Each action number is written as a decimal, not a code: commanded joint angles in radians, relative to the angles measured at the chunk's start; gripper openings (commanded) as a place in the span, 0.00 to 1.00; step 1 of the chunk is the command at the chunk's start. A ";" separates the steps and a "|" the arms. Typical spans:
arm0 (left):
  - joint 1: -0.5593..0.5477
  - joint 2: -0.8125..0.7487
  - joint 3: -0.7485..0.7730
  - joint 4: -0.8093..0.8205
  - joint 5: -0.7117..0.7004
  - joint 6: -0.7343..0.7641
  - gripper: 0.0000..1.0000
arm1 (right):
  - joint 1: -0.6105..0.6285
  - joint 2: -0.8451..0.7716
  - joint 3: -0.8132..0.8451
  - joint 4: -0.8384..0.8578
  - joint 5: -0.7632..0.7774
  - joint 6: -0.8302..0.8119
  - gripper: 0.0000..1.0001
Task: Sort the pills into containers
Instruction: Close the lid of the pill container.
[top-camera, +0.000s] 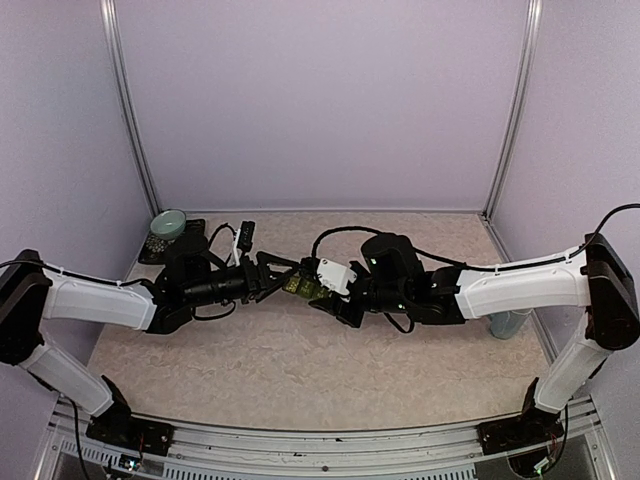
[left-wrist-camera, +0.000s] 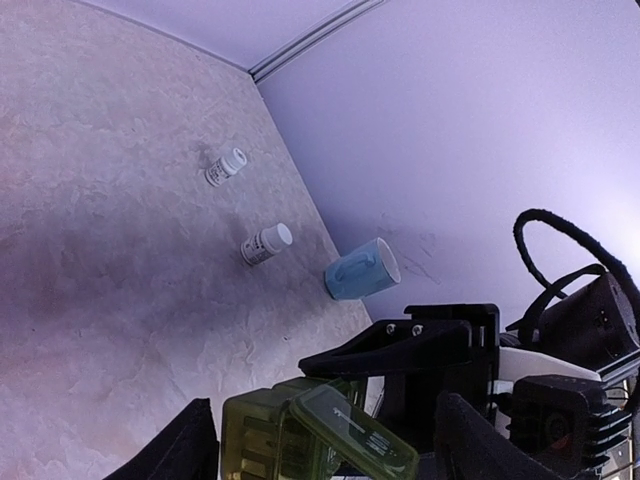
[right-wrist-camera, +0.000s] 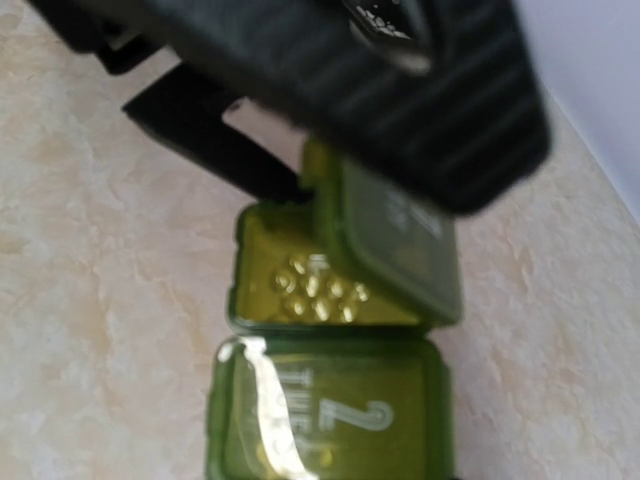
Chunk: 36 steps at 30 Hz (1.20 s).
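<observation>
Gripping the containers (top-camera: 300, 286) by one end, right jaws narrow and tight, one lid (right-wrist-camera: 395, 240) tipped open, left jaws wide, straddling the other end, over the desk (top-camera: 300, 370).

Both arms are facing off, nose to nose, at centre.
Left arm is stretching toward 3 o'clock, left gripper (top-camera: 282, 274) gaping wide; right arm is reaching toward 9 o'clock, right gripper (top-camera: 314, 288) pinching the containers (right-wrist-camera: 330, 420).

Containers (top-camera: 300, 287) mid-table, btwn L gripper (top-camera: 278, 272) & R gripper (top-camera: 318, 283). Bowl (top-camera: 168, 224) back-left corner. Mug (top-camera: 508, 325) at right edge, bottles (left-wrist-camera: 266, 243) near it.
</observation>
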 joint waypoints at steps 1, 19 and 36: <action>-0.004 0.015 0.009 0.014 -0.003 -0.005 0.68 | 0.004 -0.038 -0.007 0.031 0.019 0.003 0.11; -0.010 0.032 -0.008 0.062 0.003 -0.018 0.54 | 0.004 -0.046 0.005 0.063 0.021 0.044 0.11; -0.012 0.025 -0.017 0.088 0.009 -0.019 0.31 | -0.002 -0.046 0.043 0.067 -0.035 0.142 0.11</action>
